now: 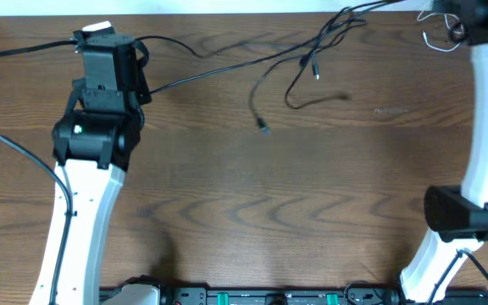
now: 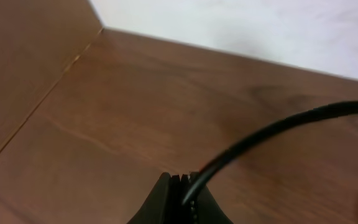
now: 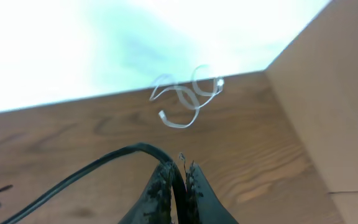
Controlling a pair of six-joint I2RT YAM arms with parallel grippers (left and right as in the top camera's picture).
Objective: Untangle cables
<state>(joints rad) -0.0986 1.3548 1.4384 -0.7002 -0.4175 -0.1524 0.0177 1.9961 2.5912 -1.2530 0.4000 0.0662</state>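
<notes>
The black cable (image 2: 278,126) runs across the back of the desk (image 1: 244,195), low on the left and rising toward the far right corner. Each hand is clenched on it partway along: the left hand (image 2: 182,180) grips one stretch and the right hand (image 3: 180,171) appears to pinch another. Its loose loops lie right of the middle, nearer the right hand. The white cable (image 3: 173,122) lies curled just beyond the right fingertips and does not seem to cross the black one. Pulling the hands apart along that line should likely straighten the loops.
</notes>
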